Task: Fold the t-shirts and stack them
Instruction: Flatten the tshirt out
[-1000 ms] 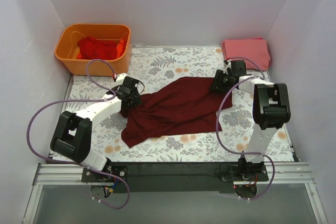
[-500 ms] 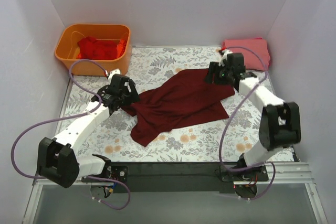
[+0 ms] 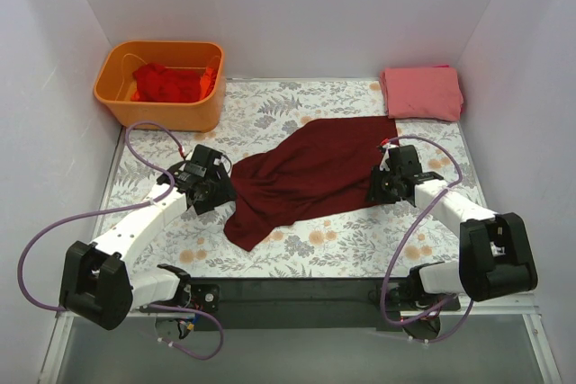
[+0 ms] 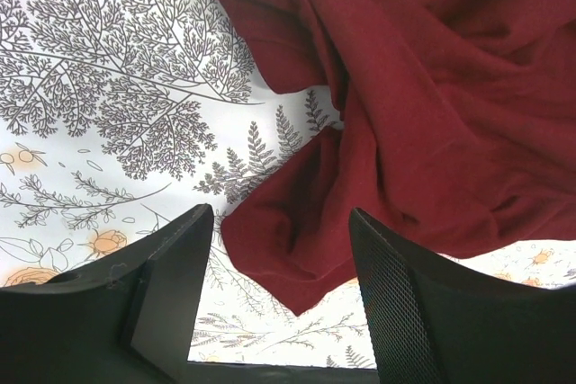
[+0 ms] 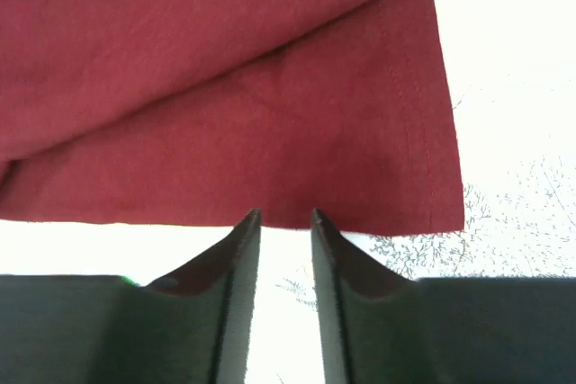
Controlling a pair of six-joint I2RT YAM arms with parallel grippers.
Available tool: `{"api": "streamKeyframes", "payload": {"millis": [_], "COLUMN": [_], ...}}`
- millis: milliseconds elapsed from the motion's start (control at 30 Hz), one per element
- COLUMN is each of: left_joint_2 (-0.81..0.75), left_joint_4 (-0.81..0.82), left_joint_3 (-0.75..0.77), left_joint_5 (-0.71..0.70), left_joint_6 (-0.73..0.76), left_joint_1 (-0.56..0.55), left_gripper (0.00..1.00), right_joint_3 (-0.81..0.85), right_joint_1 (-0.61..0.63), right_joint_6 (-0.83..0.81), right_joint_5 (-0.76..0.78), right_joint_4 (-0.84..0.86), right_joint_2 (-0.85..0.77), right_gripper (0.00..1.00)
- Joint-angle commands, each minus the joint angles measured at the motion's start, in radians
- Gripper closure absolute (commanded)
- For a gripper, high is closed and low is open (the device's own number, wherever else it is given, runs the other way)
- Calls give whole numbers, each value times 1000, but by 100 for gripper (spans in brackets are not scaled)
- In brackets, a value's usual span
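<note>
At the near edge of the tabletop (image 3: 297, 254) the two arm bases sit side by side, with purple cables (image 3: 40, 231) looping out from them. The left gripper (image 3: 211, 188) is low at the left edge of the dark maroon t-shirt (image 3: 306, 173). In its wrist view the left gripper (image 4: 279, 222) has its jaws spread wide and holds nothing, and a rumpled lower corner of the t-shirt (image 4: 432, 87) lies on the leaf-patterned cloth between and beyond them. The right gripper (image 3: 378, 188) is at the shirt's near right edge. Its own camera shows the right gripper (image 5: 285, 215) with jaws drawn close, leaving a slim gap where bare tabletop shows. The tips are just at the stitched hem of the t-shirt (image 5: 225, 87), and no fabric is seen between them. The shirt lies spread but creased across the middle, and its neck and sleeves are hard to make out among the folds. Further back, a folded salmon-pink t-shirt (image 3: 421, 93) rests in the far right corner. In the far left corner, an orange bin (image 3: 153, 112) holds crumpled red t-shirts (image 3: 166, 83), partly hidden by its rim.
</note>
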Motion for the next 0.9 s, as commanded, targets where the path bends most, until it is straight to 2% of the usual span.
{"api": "streamKeyframes", "payload": {"millis": [0,167,300,567,700,867], "left_joint_2": [-10,-21,-4,-25,45,146], "left_joint_4": [-6,11,46,120,166,186], "left_joint_3": [-12,-39,-55,-83,-78,-49], "left_joint_5": [23,6,-3,-109,-128,-98], "left_joint_6": [-16,-34,-49,-131,-146,-160], "left_joint_1": [-4,-4,-2,1,18,24], "left_gripper": [40,42,42,42,43,47], "right_joint_3": [41,68,29,-128,-154,-159], "right_joint_1": [-16,-28,-94,-342,-419,-422], "right_joint_6": [2,8,14,75,75,57], "right_joint_5": [-22,-23,-30,-99,-118,-128], "right_joint_4": [54,61,87,74,67,66], "right_joint_2": [25,83,131,85,47,42], "right_gripper": [69,70,72,73,74,74]}}
